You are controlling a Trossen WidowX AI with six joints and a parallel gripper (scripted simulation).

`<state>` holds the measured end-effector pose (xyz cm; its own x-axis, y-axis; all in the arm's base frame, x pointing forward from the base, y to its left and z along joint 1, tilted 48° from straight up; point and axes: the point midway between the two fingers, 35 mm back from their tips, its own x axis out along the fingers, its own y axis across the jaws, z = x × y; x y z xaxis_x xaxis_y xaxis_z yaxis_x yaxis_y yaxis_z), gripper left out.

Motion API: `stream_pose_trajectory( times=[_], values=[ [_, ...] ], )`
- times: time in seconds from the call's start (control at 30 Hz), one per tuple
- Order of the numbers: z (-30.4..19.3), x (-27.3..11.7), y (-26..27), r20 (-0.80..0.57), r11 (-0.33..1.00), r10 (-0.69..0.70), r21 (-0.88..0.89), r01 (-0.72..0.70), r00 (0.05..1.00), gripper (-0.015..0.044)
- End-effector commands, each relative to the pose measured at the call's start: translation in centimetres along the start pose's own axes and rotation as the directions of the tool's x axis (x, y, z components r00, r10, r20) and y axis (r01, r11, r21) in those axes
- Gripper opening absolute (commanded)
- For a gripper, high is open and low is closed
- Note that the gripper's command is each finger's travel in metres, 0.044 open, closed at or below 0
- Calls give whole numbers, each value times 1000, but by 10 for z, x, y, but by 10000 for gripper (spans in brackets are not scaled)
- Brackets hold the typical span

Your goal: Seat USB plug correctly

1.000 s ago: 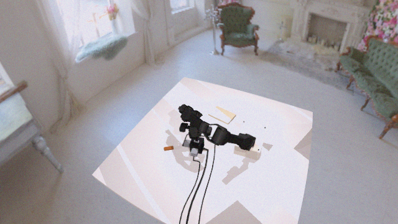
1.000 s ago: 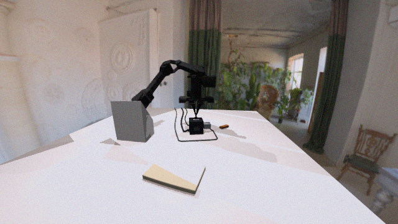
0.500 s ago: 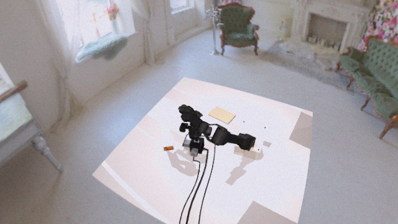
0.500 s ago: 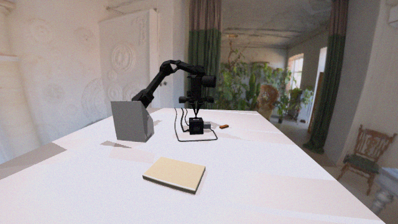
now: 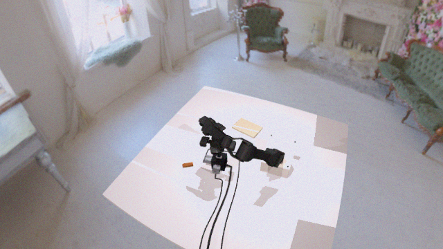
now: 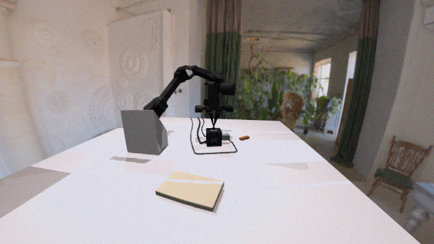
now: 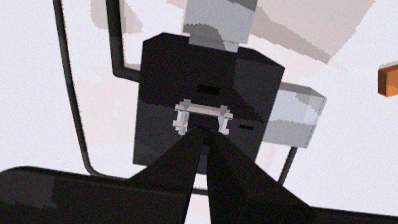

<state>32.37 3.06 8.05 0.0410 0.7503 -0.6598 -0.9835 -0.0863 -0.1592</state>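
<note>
Pinching the USB plug [image 7: 202,116] between our fingers, we hold it just over the top face of the power cube [image 7: 165,75], at or above its socket; how deep it sits we cannot tell. If we press down with the plug tilted or still reversed, we judge it could jam again or shove the cube across the tabletop [image 6: 288,203], dragging its cables [image 7: 67,90] toward the orange block [image 7: 389,79].

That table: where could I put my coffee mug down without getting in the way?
Room shows between the tan pad and the power cube, and right of the orange block. It is crowded by the cube: cables, grey plugs, and the claw gripping the USB plug.
</note>
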Motion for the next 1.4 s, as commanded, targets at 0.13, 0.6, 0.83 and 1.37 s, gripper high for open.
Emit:
stream_pose_trajectory(
  times=[0.13,0.6,0.83,1.37],
  values=[
    [2,2,-1,4,1000,1,-4,-1,1000,0],
    [2,2,-1,4,1000,1,-4,-1,1000,0],
    [2,2,-1,4,1000,1,-4,-1,1000,0],
    [0,0,0,0,1000,-1,0,1,1000,95]
  ],
)
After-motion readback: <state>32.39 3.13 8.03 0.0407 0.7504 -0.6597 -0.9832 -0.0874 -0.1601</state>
